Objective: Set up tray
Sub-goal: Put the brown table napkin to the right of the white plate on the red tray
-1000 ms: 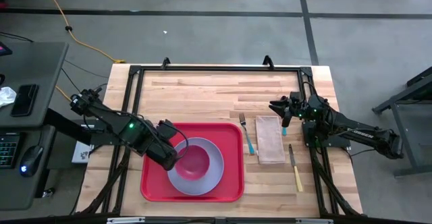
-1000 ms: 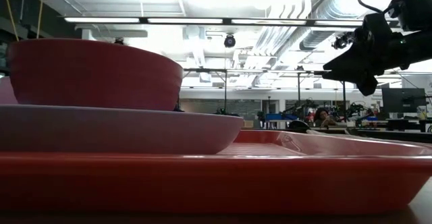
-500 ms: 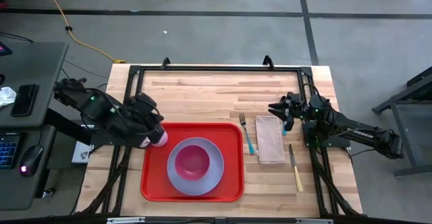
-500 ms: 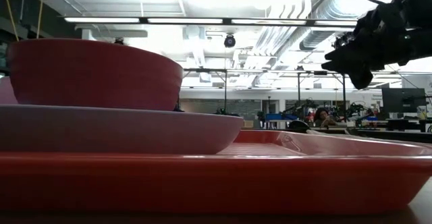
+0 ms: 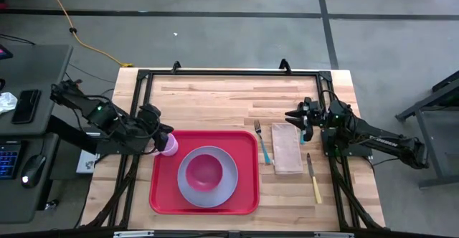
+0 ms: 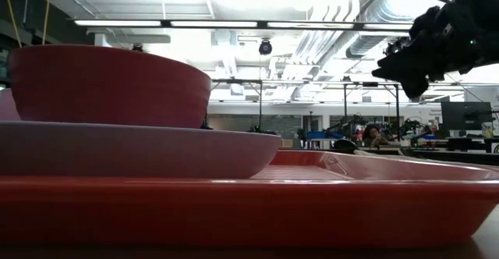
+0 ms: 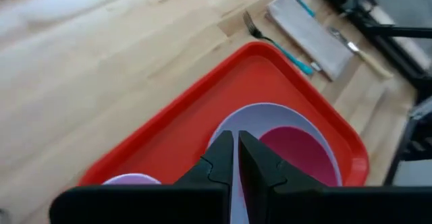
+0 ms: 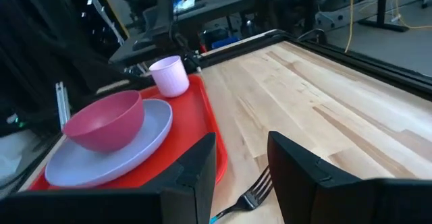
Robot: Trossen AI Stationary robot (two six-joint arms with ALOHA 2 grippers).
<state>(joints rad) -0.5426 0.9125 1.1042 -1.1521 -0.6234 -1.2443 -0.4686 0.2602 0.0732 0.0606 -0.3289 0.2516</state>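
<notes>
Left hand (image 5: 159,139) fingers together, clear of cup (image 5: 169,145) standing in tray (image 5: 244,195) corner. Right hand (image 5: 301,117) apart over napkin (image 5: 287,149), likely next pick.

- your tray's (image 5: 246,195) right strip is bare; the plate (image 5: 228,183) with bowl (image 5: 206,169) fills its middle.
- a pink cup (image 5: 169,145) blocks the far-left corner.
</notes>
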